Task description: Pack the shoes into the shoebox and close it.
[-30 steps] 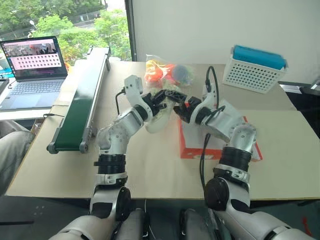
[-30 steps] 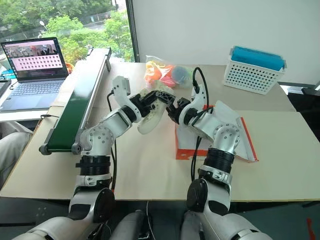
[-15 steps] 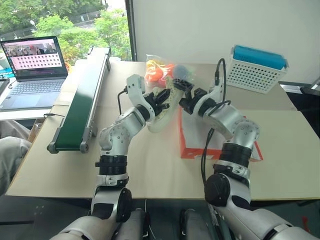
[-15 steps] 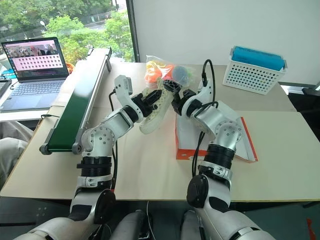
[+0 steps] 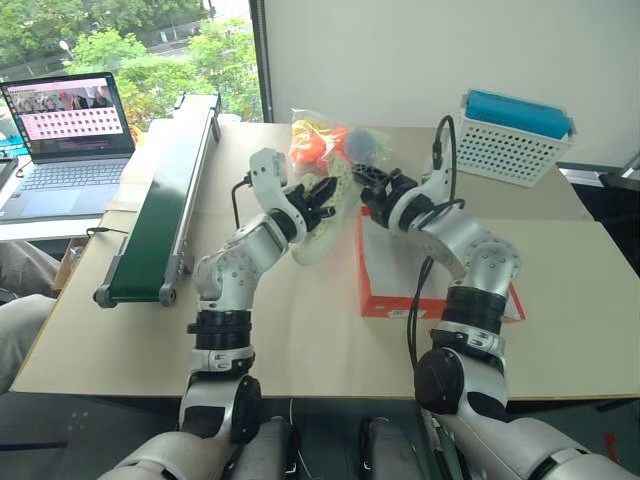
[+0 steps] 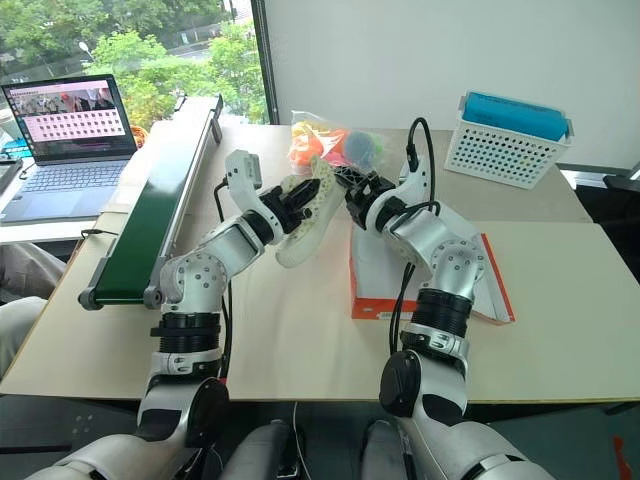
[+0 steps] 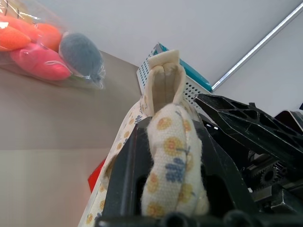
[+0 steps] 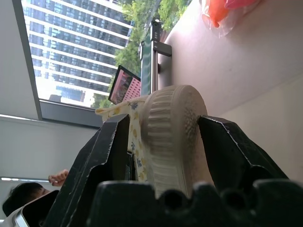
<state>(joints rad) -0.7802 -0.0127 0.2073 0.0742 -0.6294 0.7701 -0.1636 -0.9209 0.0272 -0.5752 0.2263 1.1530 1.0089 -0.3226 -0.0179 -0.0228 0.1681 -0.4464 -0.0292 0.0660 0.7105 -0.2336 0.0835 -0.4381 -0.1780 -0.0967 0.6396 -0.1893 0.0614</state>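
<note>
Shoe held in mid-air between both arms, above the bench and just left of the orange-red shoebox. We see a cream shoe with a small floral print on its fabric and a ribbed pale sole. Our left gripper has its fingers clenched on the printed fabric part, which rises between them in the left wrist view. Our right gripper has its fingers set on either side of the ribbed sole end, still open and closing on it as the right wrist view shows. The shoebox lies on the bench under the right forearm. Behind the shoe lies a clear bag of coloured toys; farther right stands a white basket. A green conveyor and a laptop lie to the left.
</note>
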